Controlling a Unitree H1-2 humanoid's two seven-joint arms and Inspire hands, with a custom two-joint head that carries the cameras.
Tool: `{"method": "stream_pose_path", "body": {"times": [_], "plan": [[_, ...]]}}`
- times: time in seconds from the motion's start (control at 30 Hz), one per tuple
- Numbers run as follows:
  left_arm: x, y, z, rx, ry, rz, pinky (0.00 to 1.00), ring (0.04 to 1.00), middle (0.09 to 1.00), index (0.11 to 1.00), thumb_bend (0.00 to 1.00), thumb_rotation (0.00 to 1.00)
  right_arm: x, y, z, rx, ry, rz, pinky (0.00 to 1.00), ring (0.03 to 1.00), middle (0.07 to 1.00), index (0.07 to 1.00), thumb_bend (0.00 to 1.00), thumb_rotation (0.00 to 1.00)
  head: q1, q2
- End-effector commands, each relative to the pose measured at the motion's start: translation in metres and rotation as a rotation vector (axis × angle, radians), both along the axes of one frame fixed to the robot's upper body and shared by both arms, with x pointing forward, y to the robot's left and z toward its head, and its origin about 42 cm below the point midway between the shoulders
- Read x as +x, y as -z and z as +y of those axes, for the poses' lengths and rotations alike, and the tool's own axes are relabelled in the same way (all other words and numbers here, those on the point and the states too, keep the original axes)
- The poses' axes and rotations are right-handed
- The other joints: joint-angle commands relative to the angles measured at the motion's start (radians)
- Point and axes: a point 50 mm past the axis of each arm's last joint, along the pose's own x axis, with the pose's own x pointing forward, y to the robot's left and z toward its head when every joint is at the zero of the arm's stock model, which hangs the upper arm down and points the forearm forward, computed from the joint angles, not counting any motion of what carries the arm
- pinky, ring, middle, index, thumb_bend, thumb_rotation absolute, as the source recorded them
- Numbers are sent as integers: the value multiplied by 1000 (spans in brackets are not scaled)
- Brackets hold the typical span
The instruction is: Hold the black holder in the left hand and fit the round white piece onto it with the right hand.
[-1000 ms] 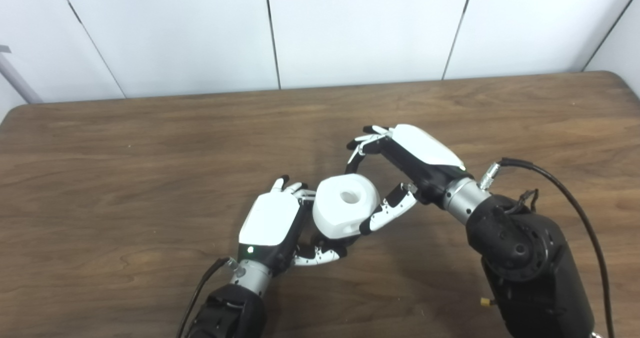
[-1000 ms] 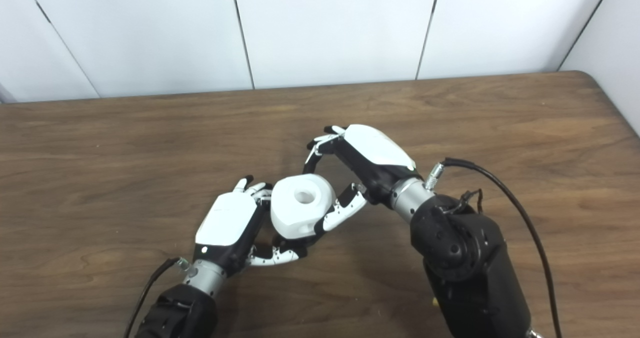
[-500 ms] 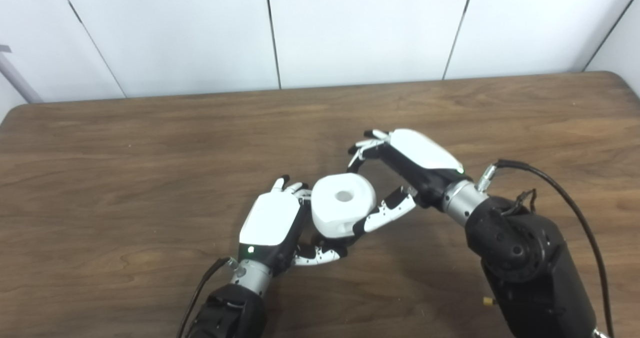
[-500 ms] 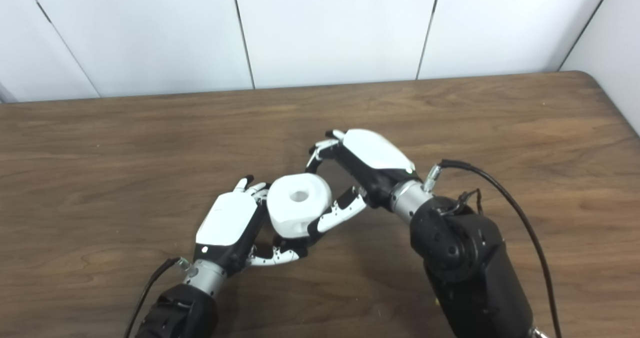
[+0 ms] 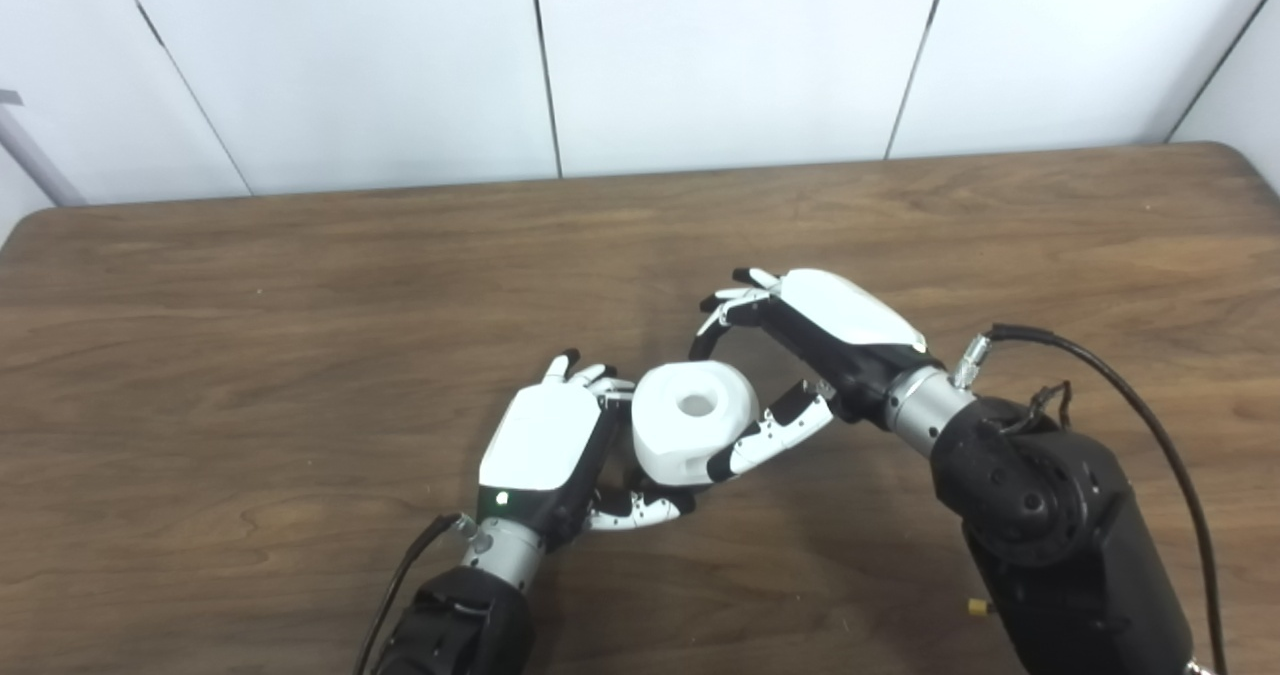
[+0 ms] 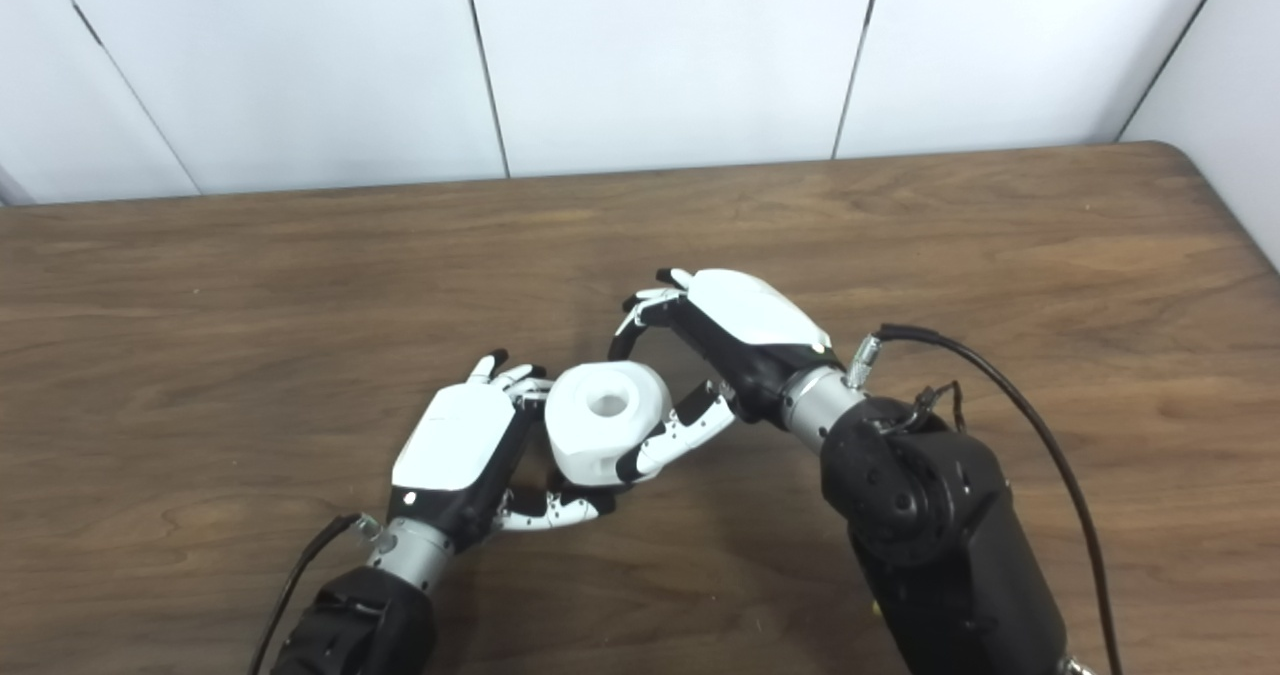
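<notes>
The round white piece point(image 5: 692, 421), with a hole in its top face, is held between the two hands just above the table. My right hand point(image 5: 815, 340) is part open around it, thumb against its lower right side and fingers curled over its far edge. My left hand point(image 5: 545, 440) is beside it on the left, fingers and thumb curled underneath it. The black holder is almost wholly hidden under the white piece, inside the left hand's grasp. The white piece also shows in the right eye view point(image 6: 603, 423).
The brown wooden table point(image 5: 300, 285) stretches out to the left, right and back. Its far edge meets a white panelled wall point(image 5: 720, 55). A black cable point(image 5: 1130, 385) loops off my right forearm.
My right hand has come down and slightly nearer with the white piece, which now sits lower against my left hand. The left hand has stayed put.
</notes>
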Motion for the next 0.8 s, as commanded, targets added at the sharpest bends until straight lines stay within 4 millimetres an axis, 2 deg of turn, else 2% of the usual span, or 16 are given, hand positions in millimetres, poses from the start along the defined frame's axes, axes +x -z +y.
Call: {"method": "stream_pose_path", "body": {"times": [0.0, 0.37, 0.77], "plan": [[0, 6, -2, 38, 16, 35, 1000, 879, 763, 487, 520, 48, 3, -12, -1, 2, 4, -51, 1000, 994, 890, 675, 1000, 325, 0, 1], [0, 7, -1, 34, 15, 28, 1000, 876, 760, 486, 520, 48, 2, -18, -7, -10, 7, -64, 1000, 1000, 922, 730, 1000, 352, -4, 0], [2, 7, 1, 33, 6, 36, 1000, 879, 763, 487, 520, 48, -10, -28, -20, -30, 10, -59, 1000, 1000, 950, 778, 1000, 378, -11, -4]]}}
